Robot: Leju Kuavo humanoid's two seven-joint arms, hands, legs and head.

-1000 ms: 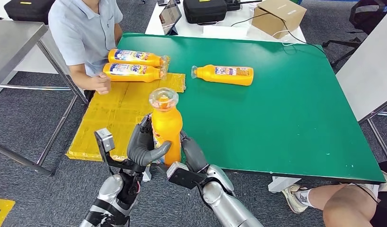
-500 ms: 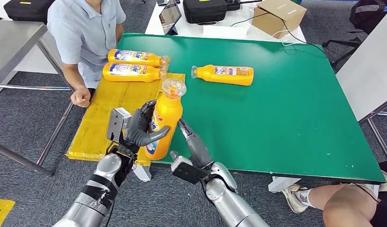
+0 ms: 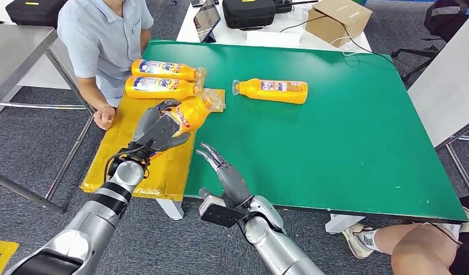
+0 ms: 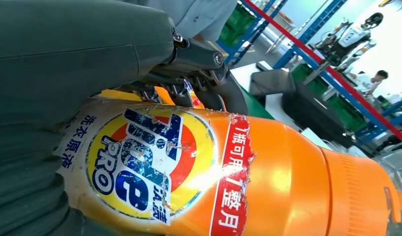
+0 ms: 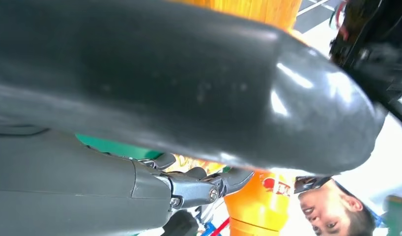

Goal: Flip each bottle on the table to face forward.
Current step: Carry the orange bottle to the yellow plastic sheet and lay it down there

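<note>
My left hand [image 3: 159,130] grips an orange detergent bottle [image 3: 189,113] over the yellow mat [image 3: 135,143], tilted almost flat with its clear cap toward the green table [image 3: 335,132]. In the left wrist view the bottle [image 4: 238,177] shows its round blue and yellow front label. My right hand [image 3: 223,175] is open near the table's front edge, fingers spread, holding nothing. Two orange bottles [image 3: 163,70] [image 3: 160,87] lie side by side at the mat's far end, labels up. Another orange bottle [image 3: 273,90] lies on the table's middle.
A person in a light blue shirt [image 3: 100,40] sits at the mat's far left, a hand [image 3: 104,117] resting by its edge. A cardboard box [image 3: 337,20] and black cases stand on the white table beyond. A person's knee [image 3: 421,246] is at the lower right.
My left hand has carried the bottle forward and left over the mat and tipped it from upright to nearly flat. My right hand has stayed low, fingers spread.
</note>
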